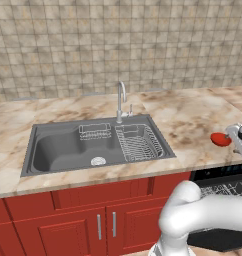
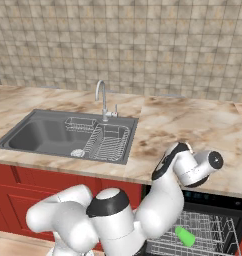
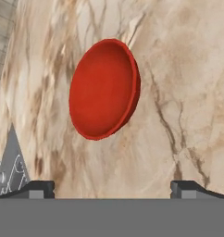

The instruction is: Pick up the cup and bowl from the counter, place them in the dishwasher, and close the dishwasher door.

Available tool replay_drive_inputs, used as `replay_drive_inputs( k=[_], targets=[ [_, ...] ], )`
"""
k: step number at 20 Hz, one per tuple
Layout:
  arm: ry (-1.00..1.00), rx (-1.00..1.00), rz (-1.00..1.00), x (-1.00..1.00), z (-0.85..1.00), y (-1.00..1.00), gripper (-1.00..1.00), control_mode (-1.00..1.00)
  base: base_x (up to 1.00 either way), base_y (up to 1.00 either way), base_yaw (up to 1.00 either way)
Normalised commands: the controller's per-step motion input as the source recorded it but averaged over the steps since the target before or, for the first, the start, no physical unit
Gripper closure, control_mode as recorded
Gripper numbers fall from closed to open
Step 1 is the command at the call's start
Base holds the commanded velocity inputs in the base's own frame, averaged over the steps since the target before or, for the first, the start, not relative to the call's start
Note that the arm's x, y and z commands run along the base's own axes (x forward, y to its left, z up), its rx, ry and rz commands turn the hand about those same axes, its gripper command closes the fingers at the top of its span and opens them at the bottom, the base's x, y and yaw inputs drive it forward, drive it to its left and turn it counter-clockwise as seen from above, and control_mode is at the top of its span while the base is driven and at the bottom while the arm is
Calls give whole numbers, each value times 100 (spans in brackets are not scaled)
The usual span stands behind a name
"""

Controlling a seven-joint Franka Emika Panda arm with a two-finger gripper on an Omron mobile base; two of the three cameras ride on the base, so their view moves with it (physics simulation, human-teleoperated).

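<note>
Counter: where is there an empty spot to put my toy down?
The counter is bare between the sink and the red bowl, and along the tiled wall behind. Left of the sink is free too. It's crowded near the bowl, where the open gripper hovers.

I've got the worktop [image 1: 193, 117] running across the frame, beige-pink marble w/ brown veins, tiled wall behind. Grey sink [image 1: 58, 150] sits at abt 9 o'clock from centre, faucet [image 1: 121, 100] at its back edge, wire rack [image 1: 138, 142] in its right part. Red bowl [image 1: 220, 139] at 3 o'clock, on the worktop near the front edge, touching or just beside the arm's white hand [image 1: 239, 139]; can't tell which. Dishwasher [image 1: 223, 182] at 4 o'clock, open, white racks showing. Red cabinets [image 1: 68, 225] w/ silver handles at 7 o'clock.
</note>
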Motion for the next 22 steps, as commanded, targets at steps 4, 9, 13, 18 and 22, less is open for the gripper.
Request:
replay_drive_inputs(
  k=[4,9,13,18,22],
  targets=[
    [0,0,0,15,-19,-1,-100,-100,0,0,0],
    [0,0,0,9,-16,-8,-100,-100,0,0,0],
    [0,0,0,15,-12,-14,-100,-100,0,0,0],
    [0,0,0,18,-11,-12,-100,-100,0,0,0],
    [0,0,0,20,-10,-13,-100,-100,0,0,0]
  ],
)
